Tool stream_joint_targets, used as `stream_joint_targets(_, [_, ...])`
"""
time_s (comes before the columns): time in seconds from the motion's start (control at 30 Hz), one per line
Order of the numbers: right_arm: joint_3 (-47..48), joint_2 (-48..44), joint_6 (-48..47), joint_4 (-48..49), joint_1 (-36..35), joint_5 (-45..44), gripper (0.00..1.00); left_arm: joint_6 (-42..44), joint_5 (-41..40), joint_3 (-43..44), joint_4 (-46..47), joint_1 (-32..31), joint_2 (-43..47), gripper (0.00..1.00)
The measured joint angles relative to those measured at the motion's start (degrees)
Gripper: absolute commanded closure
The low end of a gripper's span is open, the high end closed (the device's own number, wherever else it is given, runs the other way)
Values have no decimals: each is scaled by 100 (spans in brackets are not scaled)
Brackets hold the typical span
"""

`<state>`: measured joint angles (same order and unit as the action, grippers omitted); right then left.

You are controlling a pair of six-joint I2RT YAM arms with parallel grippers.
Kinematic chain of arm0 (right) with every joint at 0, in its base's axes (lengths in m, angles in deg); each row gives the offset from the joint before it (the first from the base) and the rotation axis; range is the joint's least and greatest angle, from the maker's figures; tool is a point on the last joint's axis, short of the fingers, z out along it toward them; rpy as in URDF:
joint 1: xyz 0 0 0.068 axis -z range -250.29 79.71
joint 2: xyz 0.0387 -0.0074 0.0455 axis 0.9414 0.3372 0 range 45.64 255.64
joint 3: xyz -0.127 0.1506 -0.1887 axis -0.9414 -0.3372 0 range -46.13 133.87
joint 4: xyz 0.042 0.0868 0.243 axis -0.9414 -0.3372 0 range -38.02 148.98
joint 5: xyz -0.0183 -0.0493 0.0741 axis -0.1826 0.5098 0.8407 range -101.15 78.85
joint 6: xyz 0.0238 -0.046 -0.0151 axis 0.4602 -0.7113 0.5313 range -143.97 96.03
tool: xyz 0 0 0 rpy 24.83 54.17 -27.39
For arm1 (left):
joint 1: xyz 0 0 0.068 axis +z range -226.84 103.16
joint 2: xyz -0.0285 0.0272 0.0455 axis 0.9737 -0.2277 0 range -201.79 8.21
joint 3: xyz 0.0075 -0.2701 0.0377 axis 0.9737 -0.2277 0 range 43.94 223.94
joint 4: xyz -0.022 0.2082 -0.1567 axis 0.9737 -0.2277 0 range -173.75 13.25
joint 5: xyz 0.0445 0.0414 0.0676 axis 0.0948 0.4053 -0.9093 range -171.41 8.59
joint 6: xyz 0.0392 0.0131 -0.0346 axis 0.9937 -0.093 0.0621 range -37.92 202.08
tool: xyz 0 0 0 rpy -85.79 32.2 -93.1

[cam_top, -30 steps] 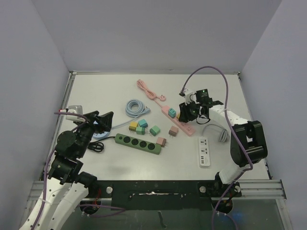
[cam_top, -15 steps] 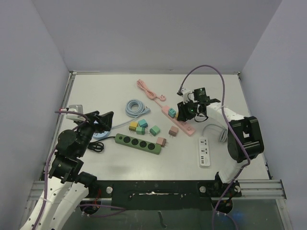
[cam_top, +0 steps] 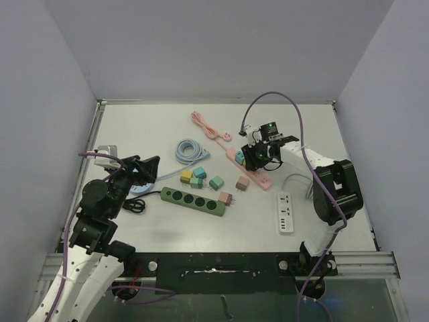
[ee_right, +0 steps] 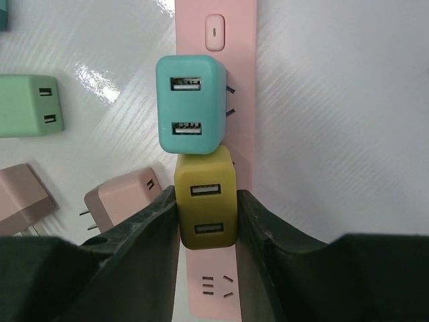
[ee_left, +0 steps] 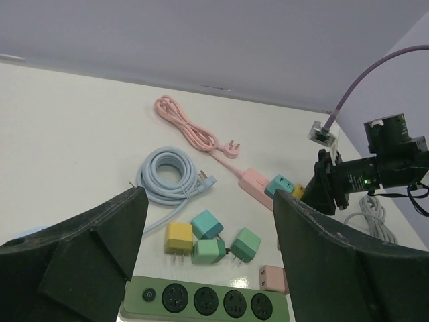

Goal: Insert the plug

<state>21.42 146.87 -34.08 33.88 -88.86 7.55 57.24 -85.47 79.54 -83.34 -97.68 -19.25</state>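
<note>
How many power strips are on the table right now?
3. The pink power strip lies back right, the green power strip front centre, and the white power strip front right. The white box at the far left is too unclear to count.

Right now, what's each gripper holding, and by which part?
Right gripper clamps the mustard-yellow USB charger cube by its two side faces. Left gripper open, holding nothing.

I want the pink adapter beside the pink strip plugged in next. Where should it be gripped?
Probably from above, pinching the pink adapter mid-body across the two long sides running from prongs to USB face. It lies flat, prongs pointing away from the pink strip, so that keeps them clear. The right tool is shut on the yellow plug.
</note>
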Motion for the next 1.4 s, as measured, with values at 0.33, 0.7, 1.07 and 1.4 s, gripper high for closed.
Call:
stream_joint_targets(0.33, [372,297,157,-431,-452,-1080,100,-2,26,0,7,44,-20,26])
stream_joint_targets(0.7, [570,310,627,-675,-507,-1228,47,-2,59,-22,37,44,-114,26])
stream_joint_targets(1.07, [953,37,667,-837,-435,-894,52,-2,111,-22,39,70,-160,26])
stream_joint_targets(1.4, [955,155,533,-1139,-435,-879,72,-4,131,-22,39,70,-168,26])
